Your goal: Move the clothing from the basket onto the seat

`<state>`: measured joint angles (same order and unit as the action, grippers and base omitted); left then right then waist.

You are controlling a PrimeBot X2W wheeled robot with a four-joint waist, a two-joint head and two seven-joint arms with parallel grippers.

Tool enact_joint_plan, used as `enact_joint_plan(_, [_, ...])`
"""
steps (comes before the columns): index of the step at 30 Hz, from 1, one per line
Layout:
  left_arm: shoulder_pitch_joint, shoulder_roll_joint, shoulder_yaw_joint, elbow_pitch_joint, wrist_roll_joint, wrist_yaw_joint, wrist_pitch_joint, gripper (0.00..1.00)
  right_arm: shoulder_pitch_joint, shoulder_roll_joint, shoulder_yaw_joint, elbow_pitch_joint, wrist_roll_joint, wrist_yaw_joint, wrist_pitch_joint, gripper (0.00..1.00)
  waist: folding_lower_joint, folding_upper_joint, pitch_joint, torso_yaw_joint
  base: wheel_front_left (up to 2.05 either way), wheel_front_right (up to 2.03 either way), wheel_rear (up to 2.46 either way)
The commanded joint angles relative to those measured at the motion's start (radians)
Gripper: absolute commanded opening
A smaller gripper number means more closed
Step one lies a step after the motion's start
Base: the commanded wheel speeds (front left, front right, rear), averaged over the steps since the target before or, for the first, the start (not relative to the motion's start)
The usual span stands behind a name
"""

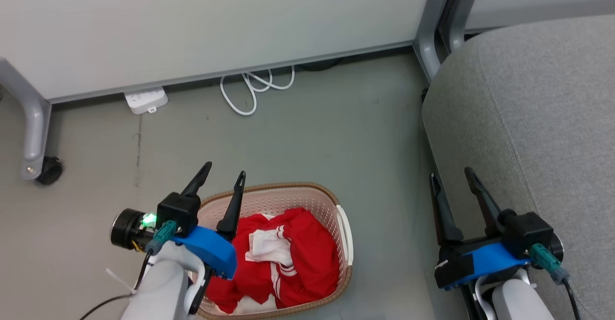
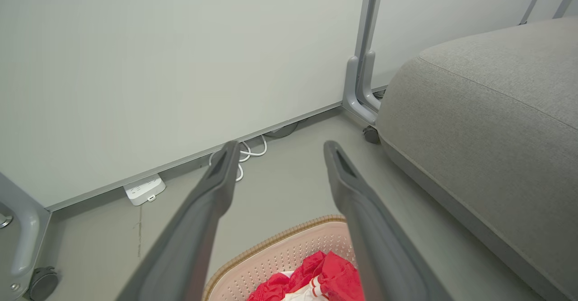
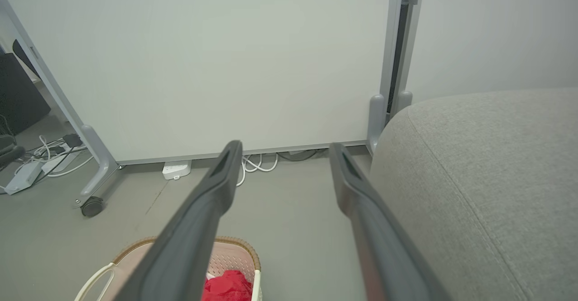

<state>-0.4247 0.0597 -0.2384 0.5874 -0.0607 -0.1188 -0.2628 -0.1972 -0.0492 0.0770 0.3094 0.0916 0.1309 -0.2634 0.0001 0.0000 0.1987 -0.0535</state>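
Observation:
Red clothing (image 1: 293,257) with white stripes lies bunched in the cream basket (image 1: 342,219) with a brown rim, on the floor at the lower middle of the head view. My left gripper (image 1: 225,172) hangs open above the basket's left rim, nothing between its fingers. The left wrist view shows the clothing (image 2: 334,274) and the basket (image 2: 271,251) below those fingers. Open and empty too, my right gripper (image 1: 451,173) hovers at the left edge of the grey seat (image 1: 538,118). In the right wrist view the basket (image 3: 239,251) sits low left and the seat (image 3: 487,174) on the right.
A pale partition panel (image 1: 206,22) on grey wheeled legs (image 1: 36,128) closes off the far side. A white power strip (image 1: 145,100) and a coiled white cable (image 1: 254,87) lie on the floor under it. Grey floor (image 1: 326,132) stretches between the basket and the seat.

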Motion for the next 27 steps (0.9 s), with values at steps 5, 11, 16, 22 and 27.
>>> enact_joint_plan(5, [-0.120, 0.034, -0.062, 0.095, 0.013, -0.010, -0.003, 1.00, -0.073, -0.002, 0.001, -0.027, 0.000, 0.000, -0.002, 1.00, -0.0001, 0.0000, 0.150, -0.046, 0.00, 0.00, 0.00])
enact_joint_plan(11, [-0.237, 0.068, -0.174, 0.197, 0.002, -0.012, -0.003, 1.00, -0.142, -0.002, 0.012, -0.058, 0.006, 0.000, -0.002, 1.00, -0.0001, 0.0000, 0.267, -0.071, 0.00, 0.00, 0.00])
enact_joint_plan(16, [-0.322, 0.099, -0.279, 0.279, -0.017, -0.011, -0.003, 1.00, -0.195, -0.002, 0.015, -0.081, -0.001, 0.000, -0.002, 1.00, -0.0001, 0.0000, 0.353, -0.086, 0.00, 0.00, 0.00])
enact_joint_plan(22, [-0.404, 0.121, -0.397, 0.358, -0.036, -0.011, -0.003, 1.00, -0.245, -0.001, 0.005, -0.100, -0.027, 0.000, -0.002, 1.00, -0.0001, 0.0000, 0.442, -0.090, 0.00, 0.00, 0.00])
enact_joint_plan(27, [-0.477, 0.145, -0.521, 0.418, -0.055, -0.010, -0.003, 1.00, -0.287, -0.001, 0.006, -0.120, -0.044, 0.000, -0.002, 1.00, -0.0001, 0.0000, 0.522, -0.097, 0.00, 0.00, 0.00])
